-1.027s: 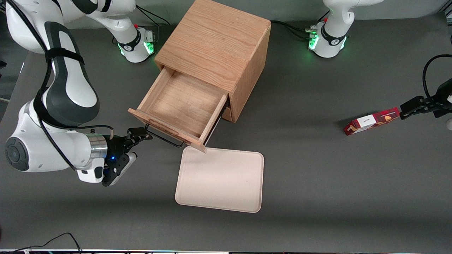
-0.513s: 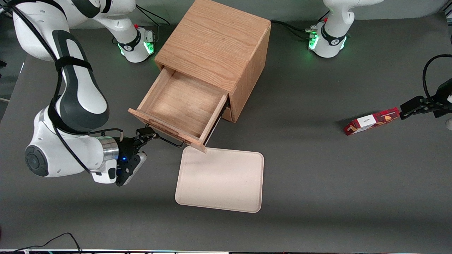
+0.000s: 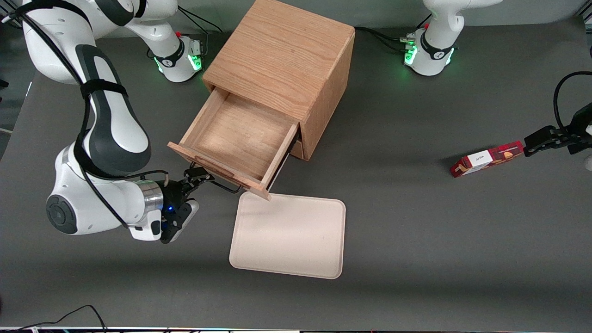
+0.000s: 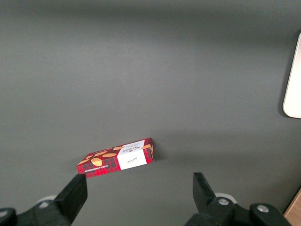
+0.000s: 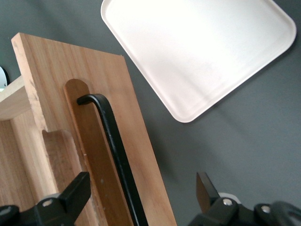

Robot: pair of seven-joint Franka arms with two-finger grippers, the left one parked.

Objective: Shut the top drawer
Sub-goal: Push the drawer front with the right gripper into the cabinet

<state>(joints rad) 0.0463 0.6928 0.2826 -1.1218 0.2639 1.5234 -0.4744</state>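
Dark grey tabletop [image 3: 416,231] carries a boxy oak cabinet [image 3: 282,55]; its shallow light-oak top drawer [image 3: 236,138] stands pulled out, just above a cream tray [image 3: 289,236]. Black two-finger gripper [image 3: 200,175], fingers spread wide, straddles the drawer's thin black wire handle [image 5: 115,155].

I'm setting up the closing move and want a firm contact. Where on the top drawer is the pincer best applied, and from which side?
Take the top drawer by its thin black wire handle, coming square at the drawer's front. The bar stands off the panel over a routed recess, leaving finger room. The open pincer is already at the handle's end nearest the working arm; the middle would probably push straighter.
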